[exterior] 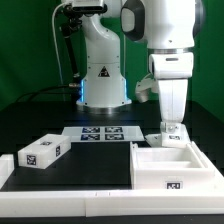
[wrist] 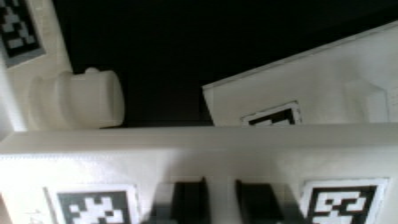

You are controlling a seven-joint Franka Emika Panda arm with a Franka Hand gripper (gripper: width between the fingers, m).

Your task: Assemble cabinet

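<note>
1. Exterior view: a white robot arm point(exterior: 165, 30) is reaching down from 1 o'clock over a black bench point(exterior: 90, 168).
2. The pincer point(exterior: 170, 124) is pointing straight down at approx. 3 o'clock, w/ its tips meeting a small white tagged panel point(exterior: 171, 137). I can't tell whether it is clenched or released, as the fingers are too small to read.
3. The cabinet box point(exterior: 150, 172), the biggest white piece, is lying open side up at 4–5 o'clock, w/ one tag on its front wall. The small panel is sitting just beyond its far rim.
4. A white tagged block point(exterior: 42, 152) is lying at 8 o'clock, well apart from the box.
5. The marker board point(exterior: 100, 133) is lying flat nr centre, betw. the block and the pincer. It is in front of the white pedestal point(exterior: 102, 75) at 12 o'clock.
6. Wrist view: a blurred close-up. A white bar w/ two tags point(wrist: 196, 160) is sitting nearest the lens. A tilted white slab point(wrist: 311, 90) w/ one tag and a rounded white part point(wrist: 80, 98) are showing beyond it against the dark bench.
</note>
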